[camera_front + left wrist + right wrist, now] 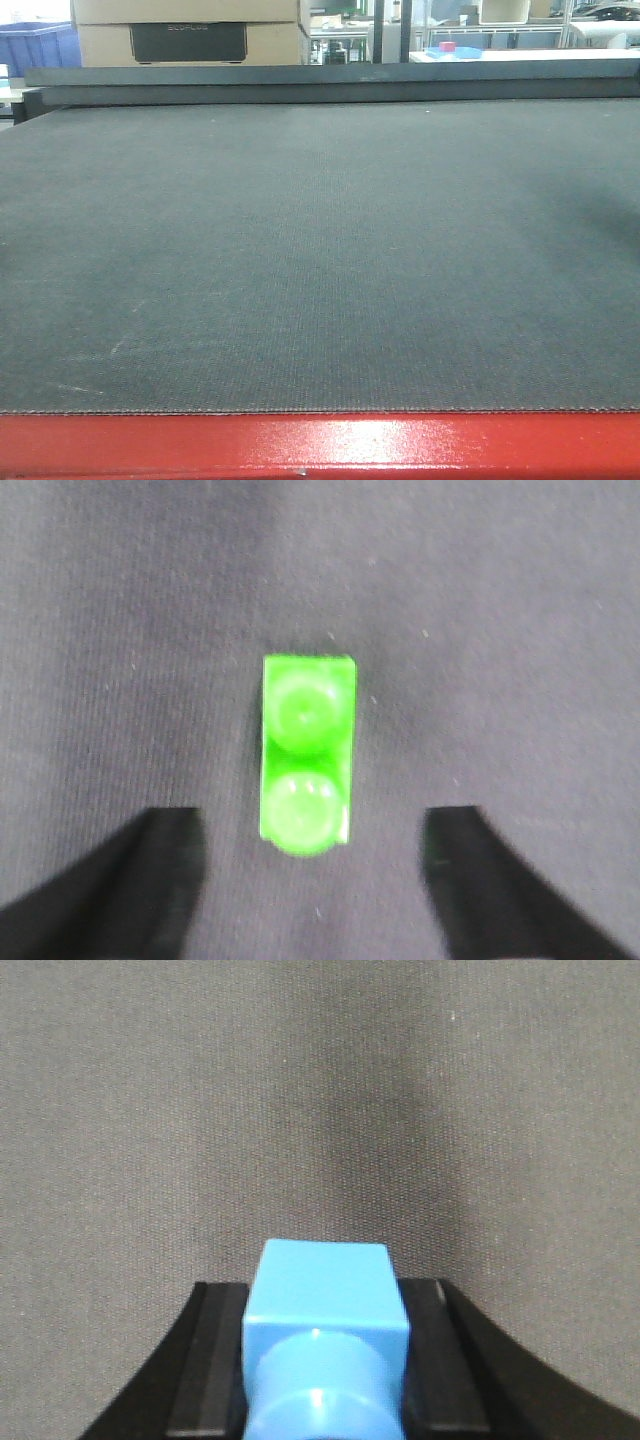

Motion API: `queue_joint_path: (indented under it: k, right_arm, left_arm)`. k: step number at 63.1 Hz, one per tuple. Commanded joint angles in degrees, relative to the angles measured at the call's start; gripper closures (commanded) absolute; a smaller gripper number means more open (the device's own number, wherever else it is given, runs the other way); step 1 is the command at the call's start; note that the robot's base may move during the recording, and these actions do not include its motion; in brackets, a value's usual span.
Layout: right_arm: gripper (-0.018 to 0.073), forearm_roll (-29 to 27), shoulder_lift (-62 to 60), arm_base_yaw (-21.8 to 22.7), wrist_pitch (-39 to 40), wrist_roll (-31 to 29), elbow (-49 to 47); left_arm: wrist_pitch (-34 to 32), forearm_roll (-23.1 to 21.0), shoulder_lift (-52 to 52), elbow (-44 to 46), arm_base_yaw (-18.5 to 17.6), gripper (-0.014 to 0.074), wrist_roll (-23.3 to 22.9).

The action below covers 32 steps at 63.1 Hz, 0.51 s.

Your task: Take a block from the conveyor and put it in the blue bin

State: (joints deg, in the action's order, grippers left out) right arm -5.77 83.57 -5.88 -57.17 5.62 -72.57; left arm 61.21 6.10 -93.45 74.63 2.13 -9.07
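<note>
The conveyor belt (320,260) is shown in dark grey with a fine woven pattern and faint pale scuffs, and it is edged by a glossy red frame (320,448). The block (325,1310) is coloured bright blue, and the right gripper (325,1295) is black. A vivid green brick (306,753) is set against grey weave, and the left gripper (312,815) is black. Tan cardboard boxes (190,30) and a blue crate (38,45) are seen behind.

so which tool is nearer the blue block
Right. The right tool is clamped on the blue block, holding it from both sides. The left tool is open around a green block on the conveyor; no blue block in its view.
</note>
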Motion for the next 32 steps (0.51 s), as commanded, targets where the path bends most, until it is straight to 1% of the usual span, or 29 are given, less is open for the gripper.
queue_joint_path:
  k: [1,20,32]
  right_arm:
    - [0.0721,0.55,-0.19,0.04,0.29,-0.43,0.05]
    - [0.0721,0.55,-0.19,0.04,0.29,-0.43,0.05]
    - [0.0721,0.55,-0.19,0.04,0.17,-0.43,0.05]
  left_arm:
    - [-0.85,-0.93,-1.64,0.36,0.56,0.018,0.89]
    - [-2.69,-0.83,-8.19,0.36,0.56,0.0185,1.52]
    - [-4.08,-0.68,-10.36,0.36,0.56,0.0185,1.52]
